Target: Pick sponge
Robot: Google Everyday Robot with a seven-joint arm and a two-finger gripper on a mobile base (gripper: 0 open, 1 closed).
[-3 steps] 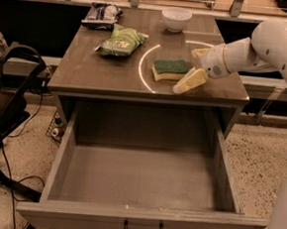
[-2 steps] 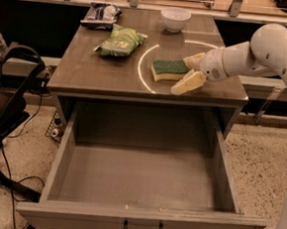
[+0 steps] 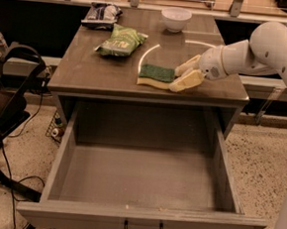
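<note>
The sponge (image 3: 155, 73), dark green on top with pale yellow foam beneath, lies flat on the brown tabletop (image 3: 102, 76) near its front edge. My gripper (image 3: 182, 74) comes in from the right on the white arm (image 3: 268, 47) and is low over the table just right of the sponge. It is closing, with one cream finger (image 3: 188, 65) behind and one finger (image 3: 186, 81) in front. The fingertips reach the sponge's right end, and nothing is held.
A green snack bag (image 3: 122, 40), a dark bag (image 3: 102, 14) and a white bowl (image 3: 176, 18) sit farther back on the table. Below the tabletop a wide drawer (image 3: 140, 218) stands pulled open. A black chair (image 3: 8, 101) and cables are at the left.
My gripper has moved a little left toward the sponge. The sponge now lies slightly farther left and nearer the front edge than before.
</note>
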